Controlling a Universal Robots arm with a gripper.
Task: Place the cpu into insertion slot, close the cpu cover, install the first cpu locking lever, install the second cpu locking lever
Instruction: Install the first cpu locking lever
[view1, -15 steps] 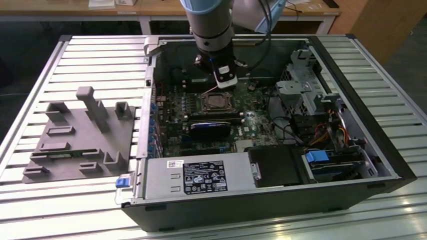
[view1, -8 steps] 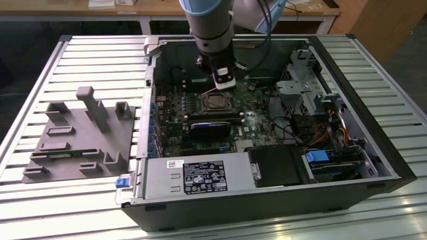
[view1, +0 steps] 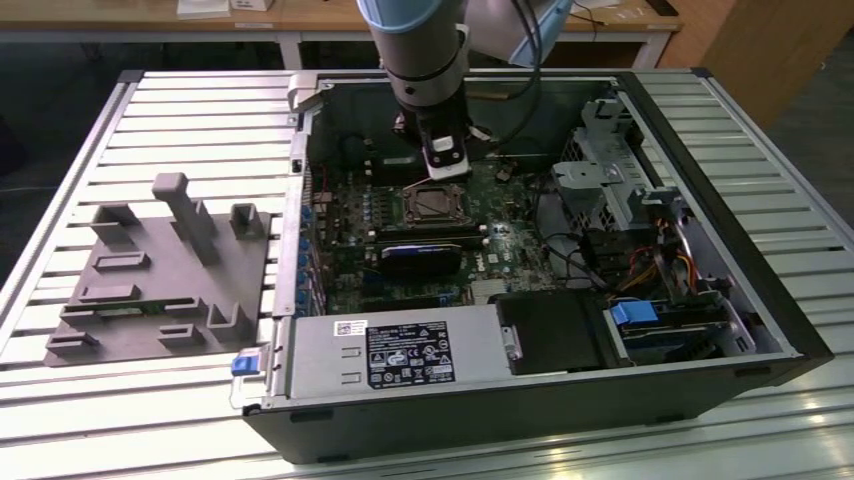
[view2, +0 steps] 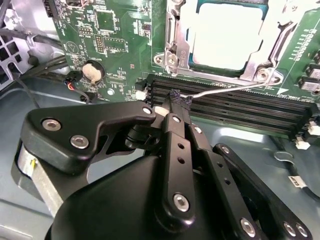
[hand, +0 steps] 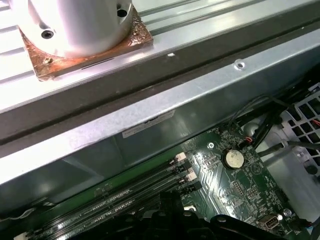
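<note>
The cpu (view2: 227, 35), with its pale silver face, lies in the insertion slot (view1: 434, 204) on the green motherboard. The cpu cover (view2: 175, 47), a shiny metal frame, lies flat around the chip. A thin silver locking lever (view2: 230, 90) runs from the socket's corner out over the memory slots. My gripper (view2: 176, 100) is shut on that lever's free end, just beside the socket. In the exterior view the gripper (view1: 445, 172) hangs inside the open case at the socket's far edge.
Long black memory slots (view2: 235, 110) and a coin battery (view2: 91, 71) lie close to the fingers. A dark block (view1: 420, 255) sits on the socket's near side, and the power supply (view1: 387, 355) lies at the front. A drive cage (view1: 614, 175) is on the exterior view's right and a grey fixture plate (view1: 160, 280) on its left.
</note>
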